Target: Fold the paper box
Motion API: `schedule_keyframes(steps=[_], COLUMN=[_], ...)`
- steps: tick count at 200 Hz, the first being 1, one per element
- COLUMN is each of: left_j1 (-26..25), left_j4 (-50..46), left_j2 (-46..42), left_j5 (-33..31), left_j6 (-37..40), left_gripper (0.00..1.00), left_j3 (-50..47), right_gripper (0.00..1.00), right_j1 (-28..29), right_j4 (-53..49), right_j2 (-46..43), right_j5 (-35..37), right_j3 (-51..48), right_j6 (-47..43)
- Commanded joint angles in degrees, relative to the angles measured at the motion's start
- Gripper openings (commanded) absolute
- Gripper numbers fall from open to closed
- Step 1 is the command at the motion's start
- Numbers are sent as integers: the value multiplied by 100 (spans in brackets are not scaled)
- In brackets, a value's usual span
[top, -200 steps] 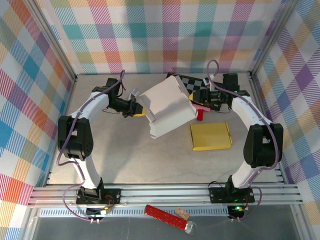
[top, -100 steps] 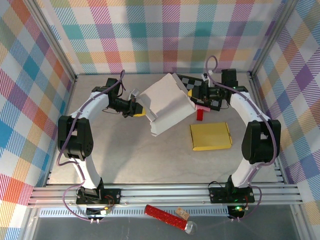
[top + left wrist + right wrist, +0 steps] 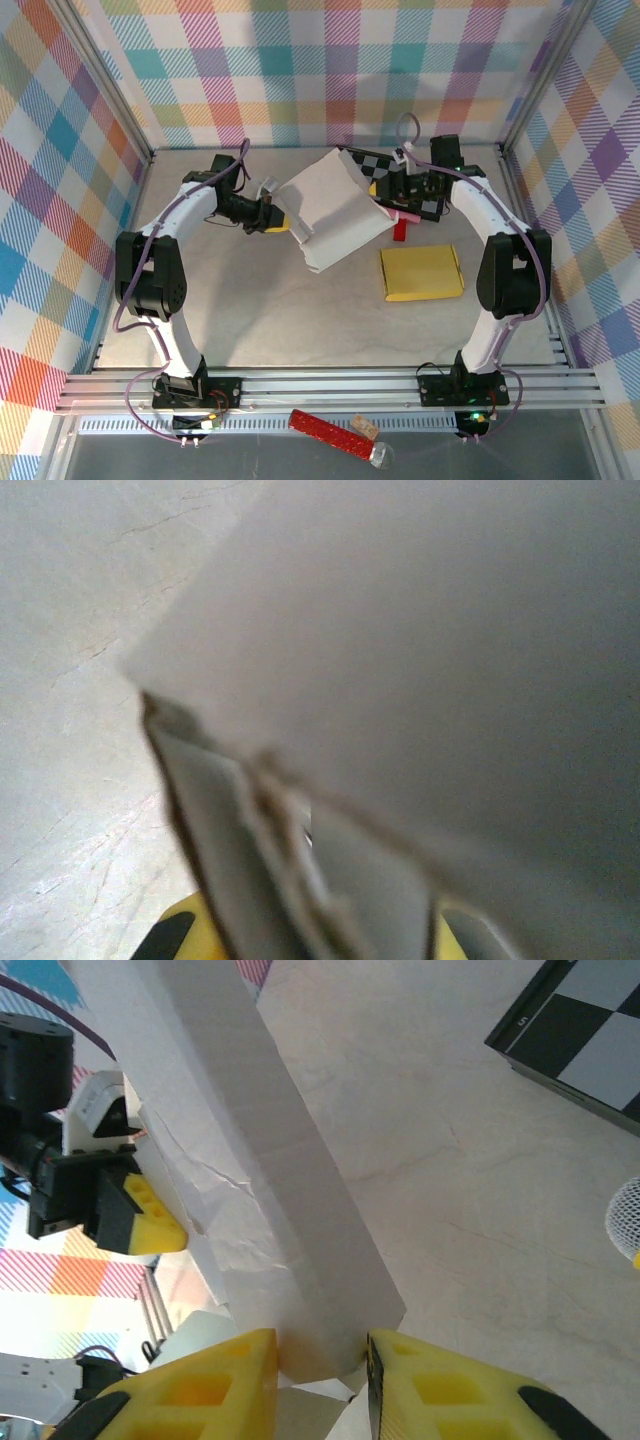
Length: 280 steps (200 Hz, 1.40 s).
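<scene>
**Item 1: paper box** (image 3: 332, 212). White card, matte and creased, partly folded, with 1 thick folded wall and flat panels. It is held above the far centre of the bench (image 3: 250, 310), between the 2 arms. It sits tilted, far edge highest. The long axis slants from far to near, and the near corner points toward the bench centre.

**Item 2: left fingers** (image 3: 279, 224). Yellow plastic, clenched on the box's left edge, with card layers pinched between them.

**Item 3: right fingers** (image 3: 210, 1380). Yellow, blocky, 1 on each side of the folded wall's lower corner. Whether they press it cannot be told.

**Item 4: yellow flat rectangle** (image 3: 421, 272). Smooth; lies on the bench, near-right of the box.

**Item 5: checkerboard card** (image 3: 386, 163). Black and white; lies behind the box.

**Item 6: small red piece** (image 3: 400, 230). Sits just beside the box's right edge.

**Bench.** Pale grey, faintly veined.

**Change over 1 second.** The right arm has swung left to the box. The box's right edge and near corner have drawn in slightly. The left arm is unmoved.
</scene>
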Motion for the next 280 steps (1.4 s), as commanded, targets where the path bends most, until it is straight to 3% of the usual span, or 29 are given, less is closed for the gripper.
schedule_keyframes(steps=[1,57,158,195,242,280], left_j1=[-29,-105,-131,-131,-140,-140], left_j4=[-132,-293,-330,-372,-572,-583], left_j2=[-129,-119,-190,-190,-171,-154], left_j5=[103,-50,-144,-332,-1307,-1428], left_j6=[268,435,471,479,600,699], left_gripper=[0,0,0,0,0,0], left_j3=[191,273,280,272,384,407], right_gripper=[29,35,30,30,37,39], right_j1=[144,264,629,638,629,498], right_j4=[-115,-361,-746,-650,-511,-420], right_j2=[-41,118,274,100,-426,-518], right_j5=[219,428,1668,1674,1699,1407], right_j3=[72,399,580,510,217,58], right_j6=[-233,-421,-769,-752,-771,-741])
